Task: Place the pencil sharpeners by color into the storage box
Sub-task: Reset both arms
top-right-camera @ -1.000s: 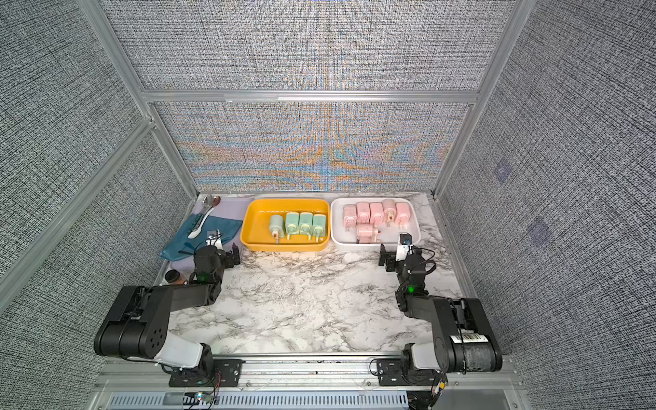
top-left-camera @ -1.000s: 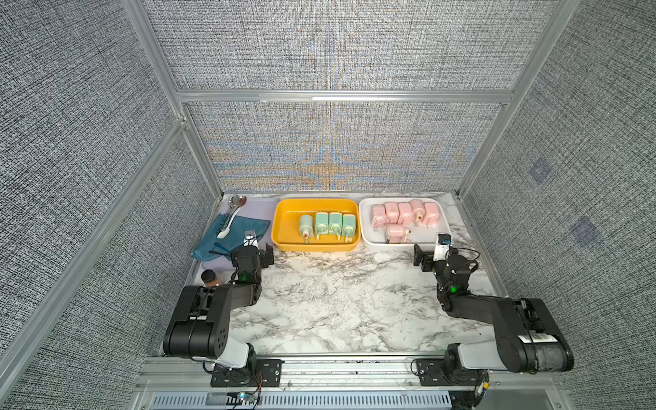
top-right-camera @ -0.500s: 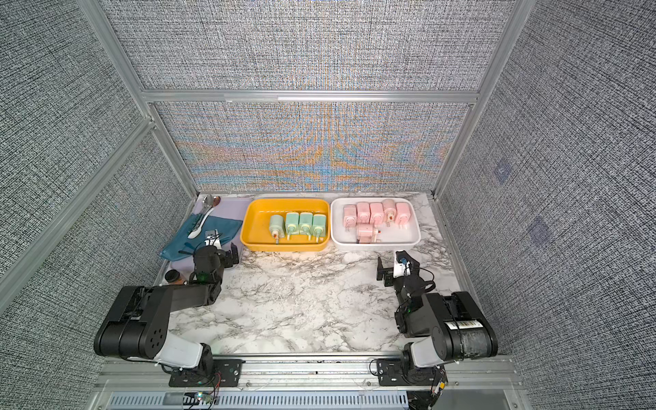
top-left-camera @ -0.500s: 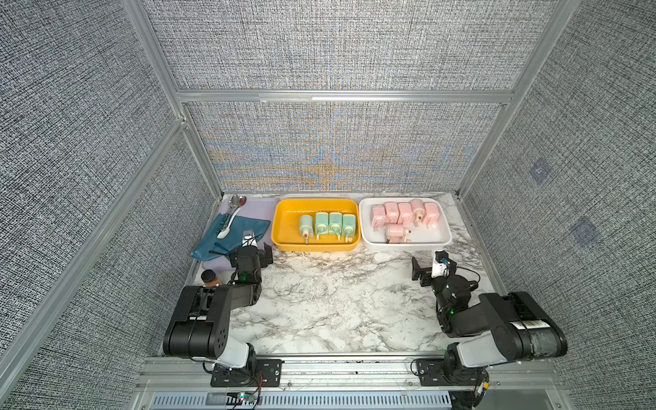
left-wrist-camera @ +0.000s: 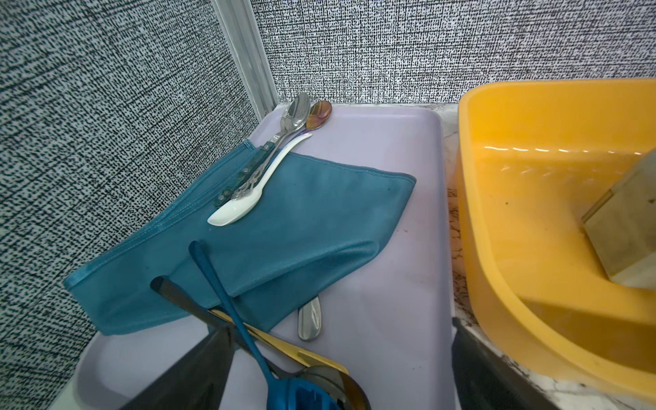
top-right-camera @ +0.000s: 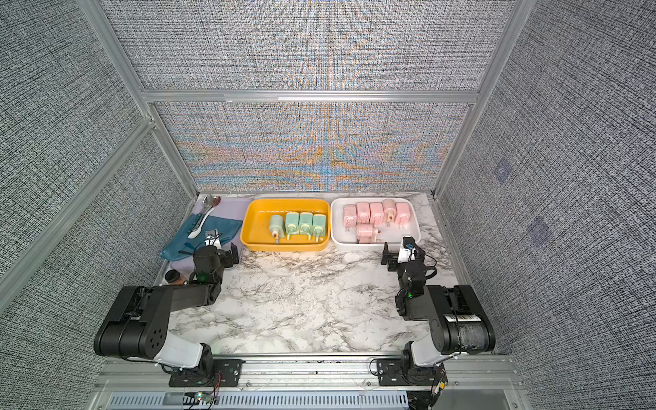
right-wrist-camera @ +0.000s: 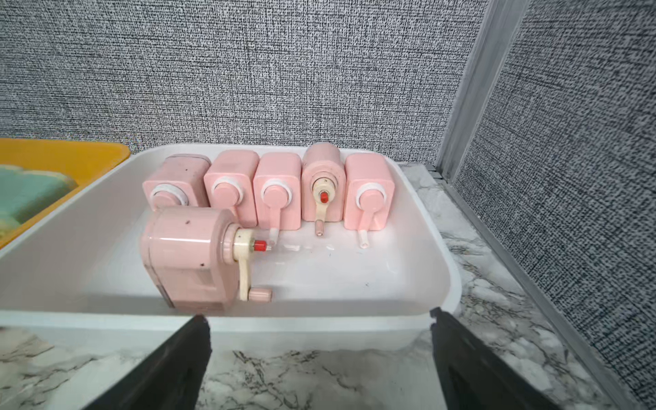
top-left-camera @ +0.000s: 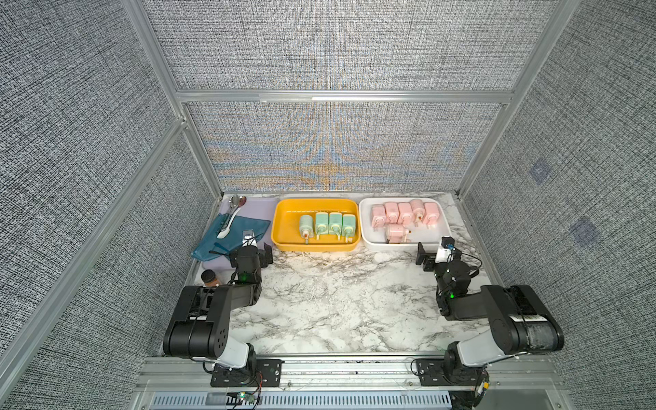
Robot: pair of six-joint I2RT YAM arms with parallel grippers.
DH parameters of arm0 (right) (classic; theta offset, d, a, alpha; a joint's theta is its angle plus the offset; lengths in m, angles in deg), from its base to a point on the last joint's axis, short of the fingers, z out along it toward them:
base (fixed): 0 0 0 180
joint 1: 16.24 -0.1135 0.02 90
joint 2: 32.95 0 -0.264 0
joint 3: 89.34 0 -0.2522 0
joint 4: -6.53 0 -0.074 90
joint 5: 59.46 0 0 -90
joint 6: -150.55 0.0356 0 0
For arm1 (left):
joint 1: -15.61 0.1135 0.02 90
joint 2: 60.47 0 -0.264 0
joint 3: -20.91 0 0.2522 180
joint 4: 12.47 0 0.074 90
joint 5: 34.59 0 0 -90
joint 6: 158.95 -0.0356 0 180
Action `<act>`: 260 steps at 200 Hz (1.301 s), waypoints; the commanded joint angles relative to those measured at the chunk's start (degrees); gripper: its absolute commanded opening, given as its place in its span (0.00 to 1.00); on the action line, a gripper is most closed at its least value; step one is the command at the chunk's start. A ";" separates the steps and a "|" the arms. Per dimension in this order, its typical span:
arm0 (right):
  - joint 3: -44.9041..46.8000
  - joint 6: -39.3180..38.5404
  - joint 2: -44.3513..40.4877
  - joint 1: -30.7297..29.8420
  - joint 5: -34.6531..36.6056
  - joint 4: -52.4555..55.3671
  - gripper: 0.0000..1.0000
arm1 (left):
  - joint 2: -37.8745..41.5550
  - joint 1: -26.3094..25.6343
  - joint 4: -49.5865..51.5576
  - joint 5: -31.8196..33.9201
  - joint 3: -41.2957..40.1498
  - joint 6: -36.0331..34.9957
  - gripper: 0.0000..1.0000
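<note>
I can read no text, brand, number or sign anywhere in these views.

The nearest thing to print is a white barcode sticker [top-left-camera: 529, 318] on the upper housing of the right arm [top-left-camera: 504, 316], seen in both top views; its bars and any digits are too small for me to make out. A small white tag [top-right-camera: 212, 242] with dark marks sits just behind the left gripper [top-right-camera: 232, 256] in both top views, and it is also too small to read.

Up close in the right wrist view, the pink pencil sharpeners [right-wrist-camera: 277, 188] show no lettering I can read.
</note>
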 commanded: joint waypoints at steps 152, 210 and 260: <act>0.05 -0.28 -0.01 1.33 -7.10 0.63 0.99 | 0.28 -0.03 -1.25 0.56 -0.06 0.51 0.99; 0.26 -0.28 -0.19 1.33 -7.07 0.45 0.99 | 0.32 -0.04 -1.25 0.52 -0.06 0.51 0.99; 2.53 1.04 -0.43 -2.21 8.30 -3.78 0.99 | 0.37 -0.04 -1.26 0.52 -0.06 0.51 0.99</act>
